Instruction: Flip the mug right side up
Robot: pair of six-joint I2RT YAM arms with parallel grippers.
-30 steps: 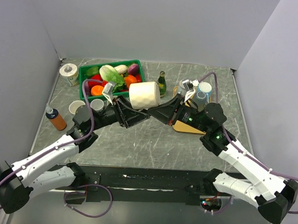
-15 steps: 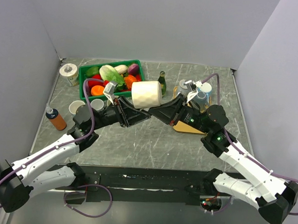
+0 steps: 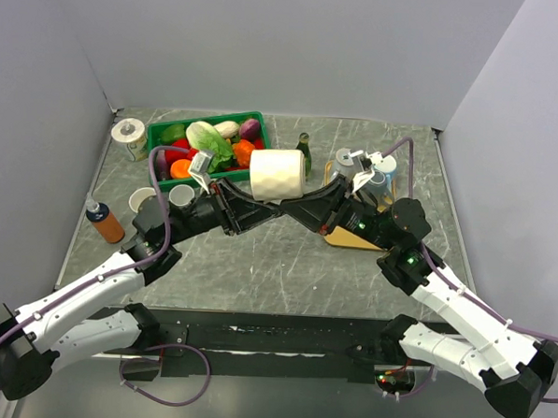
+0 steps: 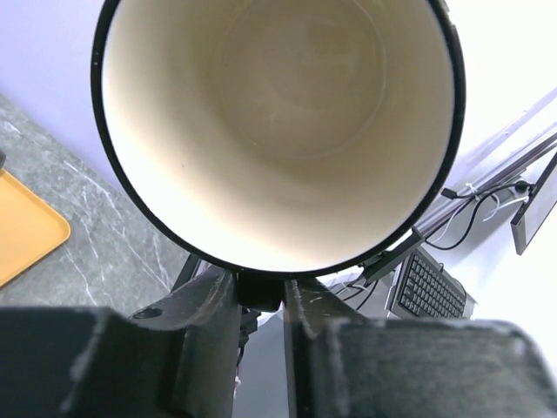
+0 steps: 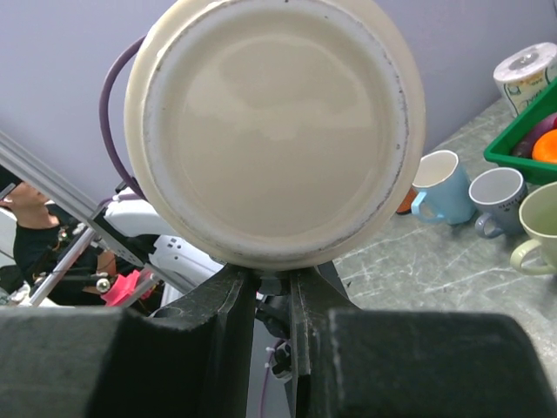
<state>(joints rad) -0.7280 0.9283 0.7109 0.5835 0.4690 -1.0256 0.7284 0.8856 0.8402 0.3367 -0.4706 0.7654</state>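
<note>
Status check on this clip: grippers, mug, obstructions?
Left gripper clamped on mug rim, right gripper on its base. Mug airborne, on its side. Nothing seen blocking.

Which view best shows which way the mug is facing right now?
Top external. It shows the mug whole from the side, lying horizontally in the air above the table. The left wrist view shows only its open mouth and empty inside; the right wrist view shows only its flat underside.

Bright, even light, soft shadows; the mug (image 4: 278, 131) looks slightly soft close-up.
</note>
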